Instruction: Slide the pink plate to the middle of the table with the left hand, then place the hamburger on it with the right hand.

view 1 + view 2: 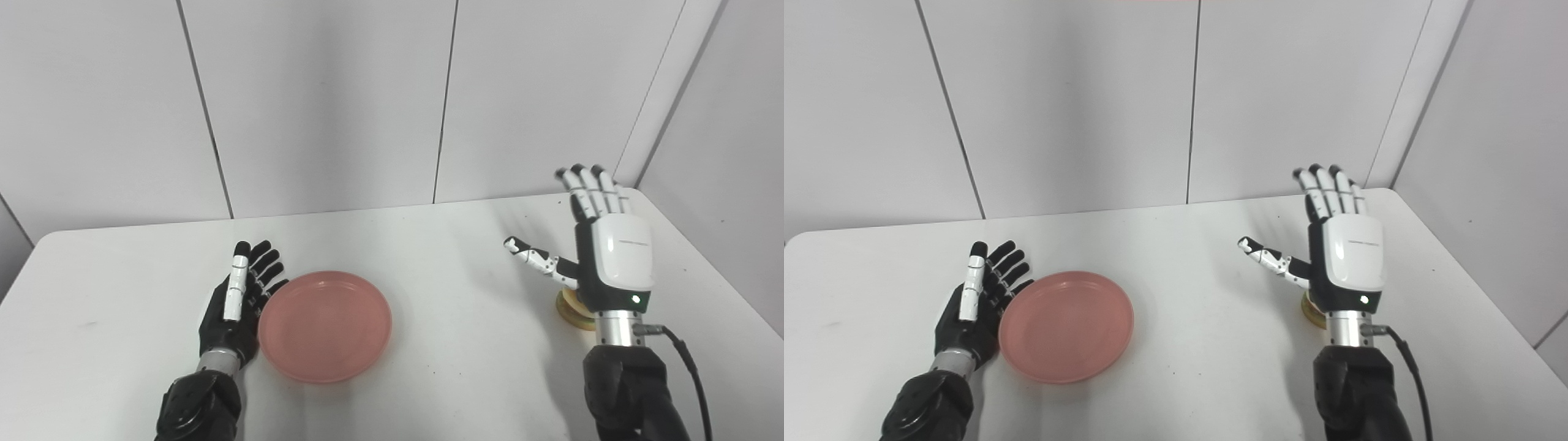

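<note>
While there's a faint grey line of print on the white back shell of my right hand [612,257], it's way too small to read, so no brand to report. That hand is up above the table [441,257] near the right edge, fingers straight and spread, thumb sticking out sideways, holding nothing. Glossy white plastic over black, a shiny metal wrist, a small green light glowing, and a black cable off the side. The burger [571,309] is mostly hidden behind my wrist; only a tan, rounded edge shows.

My left hand [239,300] is matte black, turned on its edge and empty with its fingers apart, right against the left rim of the plate [324,324]. The plate is round, smooth pink plastic with a shallow raised lip, sitting left of centre on the plain white top.
</note>
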### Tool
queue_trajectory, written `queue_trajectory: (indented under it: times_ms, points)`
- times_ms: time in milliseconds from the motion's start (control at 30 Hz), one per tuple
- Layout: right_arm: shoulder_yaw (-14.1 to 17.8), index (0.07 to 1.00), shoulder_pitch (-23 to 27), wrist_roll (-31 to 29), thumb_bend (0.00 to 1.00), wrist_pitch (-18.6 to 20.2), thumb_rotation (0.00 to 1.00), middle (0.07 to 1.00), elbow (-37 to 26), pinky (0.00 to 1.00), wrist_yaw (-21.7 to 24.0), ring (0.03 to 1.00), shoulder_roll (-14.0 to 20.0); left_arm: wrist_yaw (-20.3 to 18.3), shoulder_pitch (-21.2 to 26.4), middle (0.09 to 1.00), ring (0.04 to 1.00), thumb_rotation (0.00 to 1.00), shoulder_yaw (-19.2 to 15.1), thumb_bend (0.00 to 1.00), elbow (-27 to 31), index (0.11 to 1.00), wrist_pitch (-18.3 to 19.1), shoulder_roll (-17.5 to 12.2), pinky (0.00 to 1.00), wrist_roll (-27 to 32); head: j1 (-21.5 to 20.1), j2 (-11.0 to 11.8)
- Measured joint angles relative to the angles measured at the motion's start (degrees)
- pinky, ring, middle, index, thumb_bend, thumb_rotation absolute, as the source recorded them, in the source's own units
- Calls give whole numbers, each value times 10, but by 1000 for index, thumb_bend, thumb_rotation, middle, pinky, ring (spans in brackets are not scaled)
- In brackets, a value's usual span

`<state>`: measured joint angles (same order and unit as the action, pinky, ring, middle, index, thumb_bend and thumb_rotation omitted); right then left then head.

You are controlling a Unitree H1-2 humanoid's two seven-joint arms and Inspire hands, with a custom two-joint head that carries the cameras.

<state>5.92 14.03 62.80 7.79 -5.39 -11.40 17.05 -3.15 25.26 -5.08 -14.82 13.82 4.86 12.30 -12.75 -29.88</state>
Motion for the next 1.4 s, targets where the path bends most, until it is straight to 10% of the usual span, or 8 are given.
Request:
queue_trajectory:
  times_ms: [167,1033,1400]
  points:
    - [-21,766,0,25,821,60,875,819,1,766,80,825,15,-10,0,850,868,796,1,873,-2,795,0,-2,767,5,3,-3]
    - [-53,779,-49,43,806,150,848,831,-54,844,203,834,53,-25,15,844,857,796,1,867,-22,797,2,-4,757,22,-8,-11]
    - [-56,746,-9,3,779,141,795,787,75,802,143,793,72,-30,15,832,846,807,3,851,-35,781,-20,-7,745,22,-3,3]
